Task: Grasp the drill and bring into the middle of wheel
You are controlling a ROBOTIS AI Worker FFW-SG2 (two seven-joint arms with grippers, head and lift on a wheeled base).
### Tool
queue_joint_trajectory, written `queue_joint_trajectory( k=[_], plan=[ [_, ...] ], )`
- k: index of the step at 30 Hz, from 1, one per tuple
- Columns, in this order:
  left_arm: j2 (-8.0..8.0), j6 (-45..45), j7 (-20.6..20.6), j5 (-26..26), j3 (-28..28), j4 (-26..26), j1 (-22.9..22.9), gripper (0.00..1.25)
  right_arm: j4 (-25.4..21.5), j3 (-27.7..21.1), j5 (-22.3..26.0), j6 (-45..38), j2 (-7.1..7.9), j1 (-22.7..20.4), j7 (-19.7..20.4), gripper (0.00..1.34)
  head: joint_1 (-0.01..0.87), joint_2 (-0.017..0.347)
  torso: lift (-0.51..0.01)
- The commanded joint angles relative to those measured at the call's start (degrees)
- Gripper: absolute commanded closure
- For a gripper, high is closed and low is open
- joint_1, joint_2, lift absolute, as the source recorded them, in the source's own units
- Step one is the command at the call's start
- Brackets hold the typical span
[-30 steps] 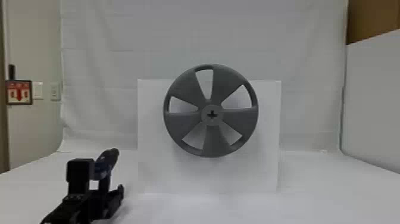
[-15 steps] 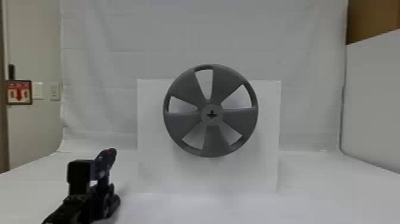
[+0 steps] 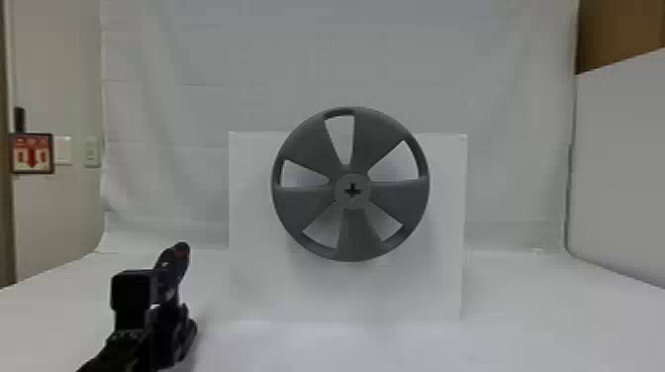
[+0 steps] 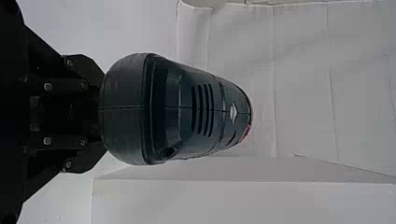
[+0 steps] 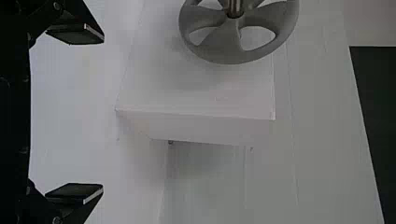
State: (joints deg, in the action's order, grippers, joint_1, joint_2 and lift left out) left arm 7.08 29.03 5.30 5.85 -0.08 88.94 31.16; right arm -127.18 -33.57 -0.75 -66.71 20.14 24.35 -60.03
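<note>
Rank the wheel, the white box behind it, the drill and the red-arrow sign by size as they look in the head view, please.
1. White box
2. Wheel
3. Drill, though its lower outline merges with black parts
4. Red-arrow sign

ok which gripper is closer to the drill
Left. The left gripper has the drill in its jaws; the right gripper is away from it, jaws open and empty.
</note>
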Motion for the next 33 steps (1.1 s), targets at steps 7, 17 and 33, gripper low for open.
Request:
queue_joint_trajectory(
  k=[7, 17, 33],
  plan=[
    [0.22, 0.07, -0.03, 0.57, -0.01, 1.32, -0.66, 1.20, 0.00, 0.00, -0.13, 0.00, 0.08, -0.01, 0.00, 0.17, 0.054, 0.031, -0.403],
    [0.83, 1.47, -0.03, 1.98, 0.70, 6.69, -2.51, 1.20, 0.00, -0.35, -0.21, 0.00, 0.08, -0.18, 0.00, 0.17, 0.054, 0.031, -0.403],
    [1.89, 12.99, 1.12, 4.61, -0.27, 23.65, -3.91, 1.20, 0.00, -0.70, -0.30, 0.00, -0.01, -0.09, 0.00, 0.17, 0.054, 0.031, -0.403]
  ],
)
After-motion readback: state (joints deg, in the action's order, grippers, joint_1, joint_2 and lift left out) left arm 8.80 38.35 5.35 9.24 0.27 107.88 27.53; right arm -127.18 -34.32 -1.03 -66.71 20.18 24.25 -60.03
